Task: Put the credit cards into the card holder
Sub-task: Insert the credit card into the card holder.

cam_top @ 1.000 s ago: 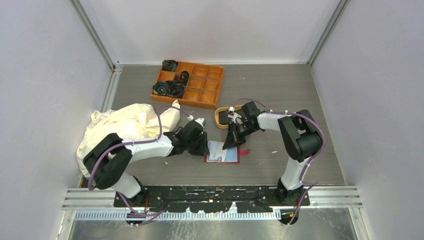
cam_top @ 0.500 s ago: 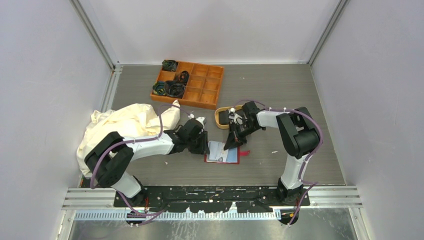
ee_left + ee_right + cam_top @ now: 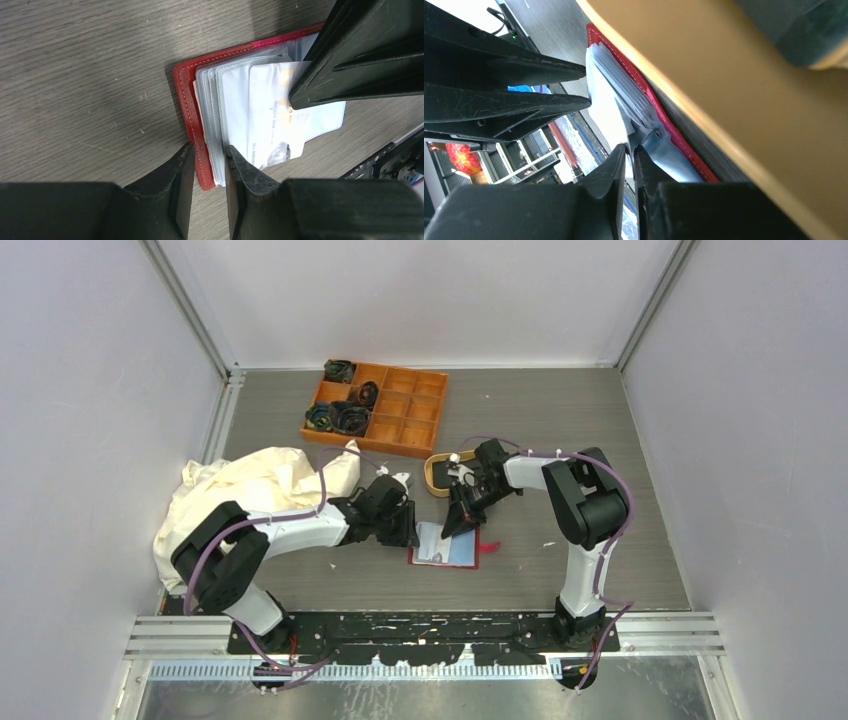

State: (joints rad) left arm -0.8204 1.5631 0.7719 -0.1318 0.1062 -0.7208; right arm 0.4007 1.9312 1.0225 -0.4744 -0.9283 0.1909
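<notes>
Black base rail [image 3: 420, 628]: near edge of the table; both arms bolted to it, left arm reaching in from the left, right arm from the right, wrists meeting over the centre.
Table [image 3: 560, 440]: grey wood-grain top.
Card holder [image 3: 450, 550]: red, lying open and flat, near-centre, between the two grippers. Red cover underneath, grey and pale-blue clear leaves fanned on top. Red tab [image 3: 488, 543] pokes out on its right side.
Left gripper [image 3: 209, 152]: at the holder's left edge. Fingers narrowly parted, at the red cover rim and the stack of leaves, not pinching them.
Credit card [image 3: 272, 120]: one seen, white with yellow marks and small dark print, lying among the clear leaves. Cannot tell whether it is fully seated in a pocket.
Right gripper [image 3: 630, 150]: at the holder's far edge, tips down on the leaves, over one corner of the white card. Fingers all but pressed together, only a thin slit; cannot tell whether anything thin sits in it.
Tan oval tray [image 3: 434, 476]: just beyond the holder, partly hidden under the right wrist.
Cream cloth [image 3: 255, 490]: crumpled heap, left side, behind the left arm.
Orange compartment box [image 3: 412, 420]: far, left of centre, well apart from the holder. Dark bundled items [image 3: 345, 418] in its left compartments; too small to identify.
</notes>
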